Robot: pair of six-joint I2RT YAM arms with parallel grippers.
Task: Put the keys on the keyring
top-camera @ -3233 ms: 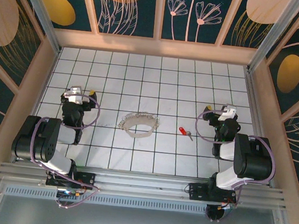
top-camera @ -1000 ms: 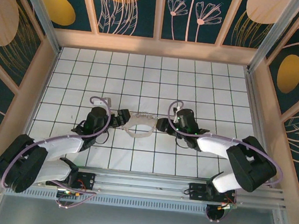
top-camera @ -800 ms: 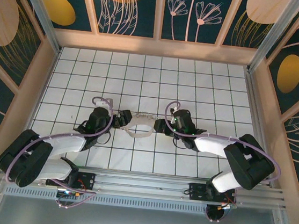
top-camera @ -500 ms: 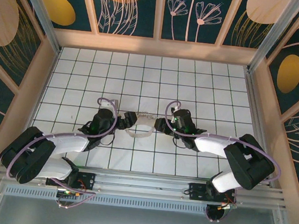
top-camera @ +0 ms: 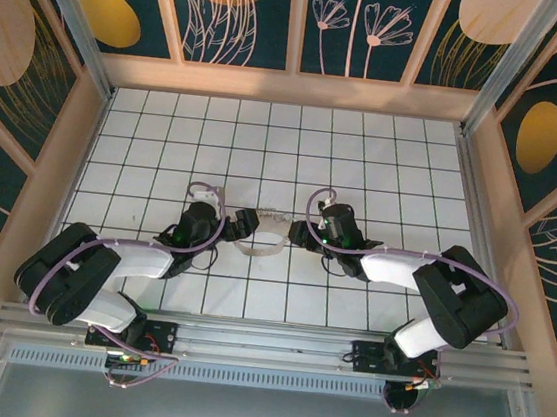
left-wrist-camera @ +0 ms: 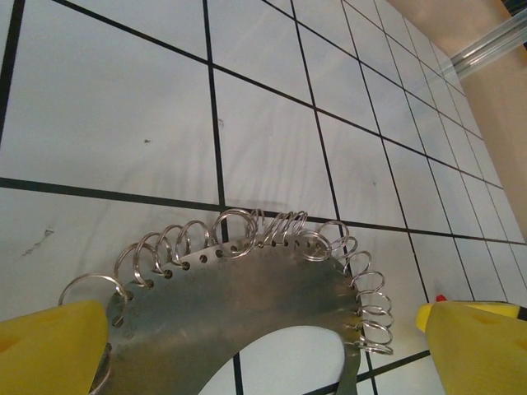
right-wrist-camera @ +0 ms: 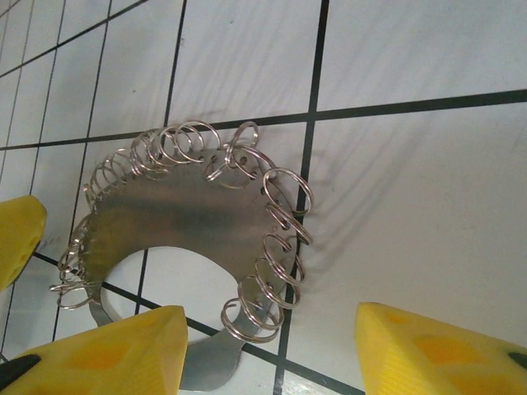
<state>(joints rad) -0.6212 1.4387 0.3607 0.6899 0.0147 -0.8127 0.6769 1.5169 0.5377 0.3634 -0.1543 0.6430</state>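
Keyring [top-camera: 263,234] lies flat on the white tiled table [top-camera: 385,160], flanked by both claws: left gripper [top-camera: 242,225] spread wide around one end, right gripper [top-camera: 297,234] part-open astride the other, apparently placed to steady it for threading

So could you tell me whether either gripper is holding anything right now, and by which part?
Nothing is held yet. The left gripper and the right gripper both stand open, one at each end of the keyring, neither clamped on it.
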